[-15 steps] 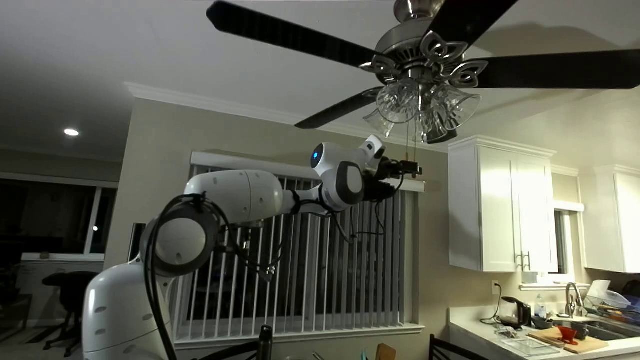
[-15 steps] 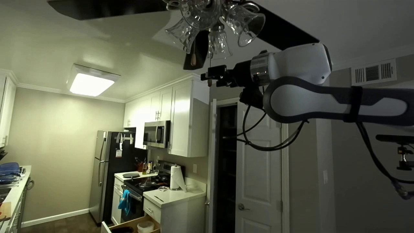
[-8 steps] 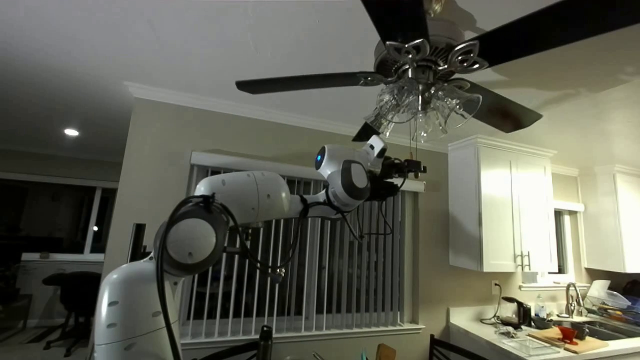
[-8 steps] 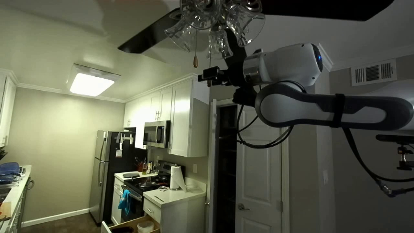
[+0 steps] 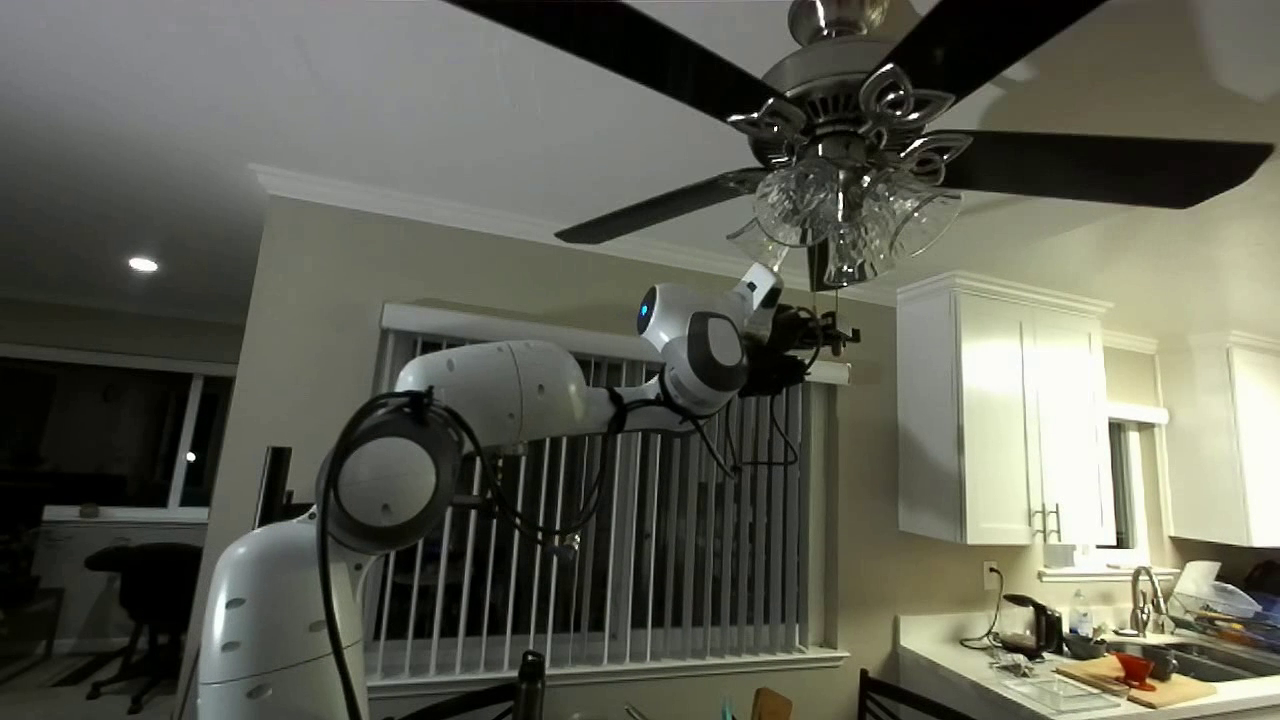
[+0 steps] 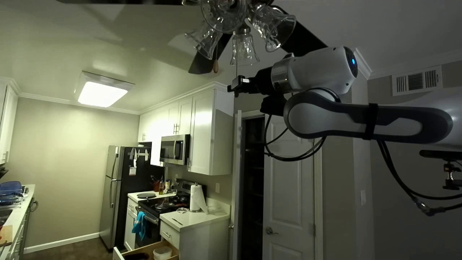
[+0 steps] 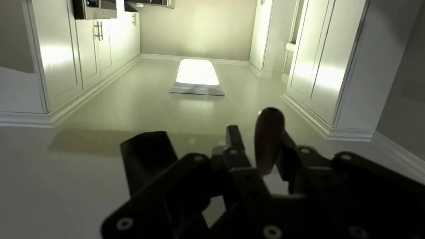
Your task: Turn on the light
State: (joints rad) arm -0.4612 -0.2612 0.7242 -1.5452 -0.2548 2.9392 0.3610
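Bright kitchen (image 6: 65,144) beyond the claw (image 7: 261,135)

Pale ceiling (image 5: 300,90) spreads above it; white cabinets (image 5: 1010,420) stand past it. Its fingers (image 7: 235,137) are partly parted, a wooden pull (image 7: 269,139) between them; whether either finger touches it, I cannot tell. Unlit, the light (image 5: 850,220) hangs above the claw.

Black jaws, standing parted, with a rounded reddish-brown knob (image 7: 269,139) between them; whether either side touches it is unclear. Beyond, shown upside down, a bright rectangular panel (image 7: 198,73) glows on the ceiling (image 7: 139,106), with white cabinets (image 7: 88,56) flanking it.
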